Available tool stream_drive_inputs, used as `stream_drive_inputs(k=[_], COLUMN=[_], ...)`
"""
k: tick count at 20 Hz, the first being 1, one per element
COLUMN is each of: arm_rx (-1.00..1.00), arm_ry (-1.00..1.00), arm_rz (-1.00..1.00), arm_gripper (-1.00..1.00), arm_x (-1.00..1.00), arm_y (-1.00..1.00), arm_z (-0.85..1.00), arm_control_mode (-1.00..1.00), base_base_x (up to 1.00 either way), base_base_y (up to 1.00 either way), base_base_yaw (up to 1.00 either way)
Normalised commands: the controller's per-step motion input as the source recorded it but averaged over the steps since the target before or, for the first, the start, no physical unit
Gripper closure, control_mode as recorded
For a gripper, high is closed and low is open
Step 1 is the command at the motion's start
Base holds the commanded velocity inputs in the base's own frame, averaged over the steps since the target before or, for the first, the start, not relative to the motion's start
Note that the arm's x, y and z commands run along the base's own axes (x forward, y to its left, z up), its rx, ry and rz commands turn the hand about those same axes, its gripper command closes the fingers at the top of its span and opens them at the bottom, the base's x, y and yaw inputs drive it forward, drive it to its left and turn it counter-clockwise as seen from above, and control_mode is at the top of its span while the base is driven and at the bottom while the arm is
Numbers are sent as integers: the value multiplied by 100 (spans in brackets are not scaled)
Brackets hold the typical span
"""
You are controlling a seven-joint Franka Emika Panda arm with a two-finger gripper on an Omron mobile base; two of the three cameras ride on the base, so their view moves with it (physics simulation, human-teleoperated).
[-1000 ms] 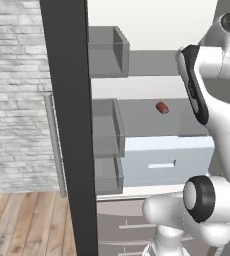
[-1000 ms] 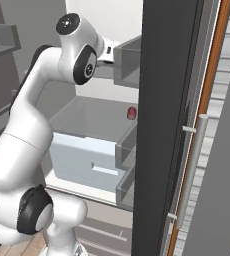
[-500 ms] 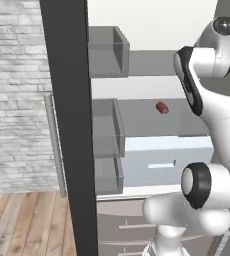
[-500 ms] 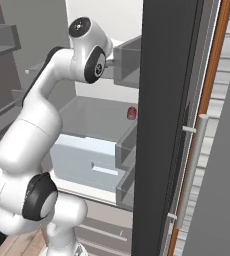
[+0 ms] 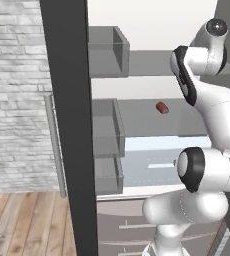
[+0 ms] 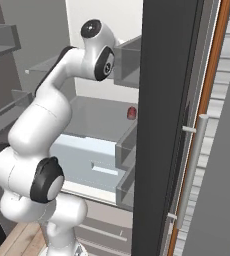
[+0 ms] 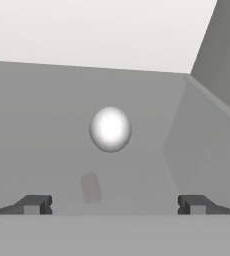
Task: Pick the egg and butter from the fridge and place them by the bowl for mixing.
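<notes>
Fridge: tall dark-grey double-door fridge [image 5: 67, 125], doors swung open, white interior, grey door shelves, slim silver handle on the outer face.
Arm: white jointed arm with dark joints [image 6: 62, 100], reaching up and into the fridge at upper-shelf height.
Gripper: two-finger gripper [image 7: 112, 204], fingertips spread wide apart, nothing between them, released.
Egg: smooth white oval egg [image 7: 110, 129], lying on the grey fridge shelf [image 7: 47, 115], straight ahead of the gripper in the hand view, apart from both fingertips.
Mark below egg: faint reddish patch [image 7: 90, 187] seen through the shelf surface, too blurred to identify.
Red item: small dark-red rounded object [image 5: 161, 107], on the lower grey shelf, above the pale grey drawers [image 5: 147, 162].
Drawers: shut, at the bottom of the compartment.
Surroundings: pale grey brick wall [image 5: 14, 90] left of the door, wooden plank floor [image 5: 22, 225] below.
Butter: cannot tell where.
</notes>
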Motion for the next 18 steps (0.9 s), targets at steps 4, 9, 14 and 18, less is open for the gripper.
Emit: stream_drive_inputs(k=[4, 9, 14, 18], arm_rx=[2, 0, 0, 0], arm_ry=[1, 0, 1, 5], arm_rz=[4, 3, 0, 0], arm_gripper=[-100, -100, -100, -100], arm_x=[35, 34, 37, 40], arm_y=[-2, -3, -5, -10], arm_z=[0, -6, -8, -5], arm_control_mode=[-100, -100, -100, -100], base_base_x=[0, 0, 0, 0], base_base_y=[0, 0, 0, 0], base_base_yaw=[0, 0, 0, 0])
